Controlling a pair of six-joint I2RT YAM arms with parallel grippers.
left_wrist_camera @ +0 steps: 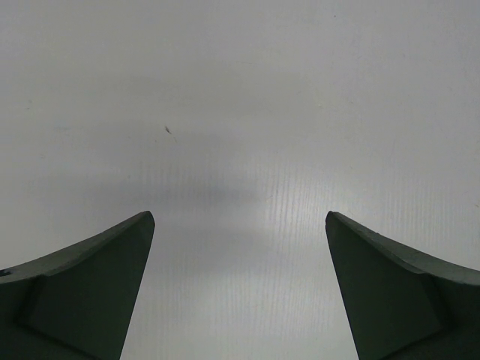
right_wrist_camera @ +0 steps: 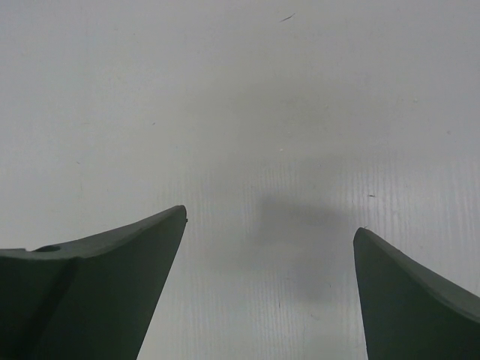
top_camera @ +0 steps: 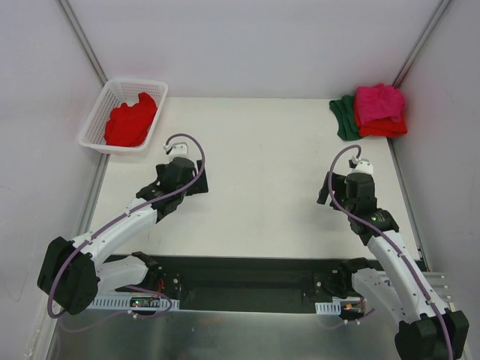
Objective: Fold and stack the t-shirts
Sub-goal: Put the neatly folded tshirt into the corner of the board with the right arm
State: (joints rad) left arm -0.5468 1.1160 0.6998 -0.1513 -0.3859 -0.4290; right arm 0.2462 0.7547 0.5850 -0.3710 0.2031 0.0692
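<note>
A crumpled bright red t-shirt point(top_camera: 131, 121) lies in the white lattice basket point(top_camera: 96, 120) at the table's far left corner. At the far right corner sits a pile of folded t-shirts. The magenta-pink one point(top_camera: 379, 103) is on top, a red one point(top_camera: 384, 129) is under it, and a dark green one point(top_camera: 345, 117) shows at the left side. My left gripper point(top_camera: 184, 178) point(left_wrist_camera: 238, 215) points down at bare table, open and empty, below and right of the basket. Well short of the pile, my right gripper point(top_camera: 343, 192) point(right_wrist_camera: 271, 220) is also open over bare table.
The white table point(top_camera: 262, 165) is bounded by grey walls with metal rails at left, right and back. The arm bases and a dark strip run along the near edge. Both wrist views show only the table surface between the fingers.
</note>
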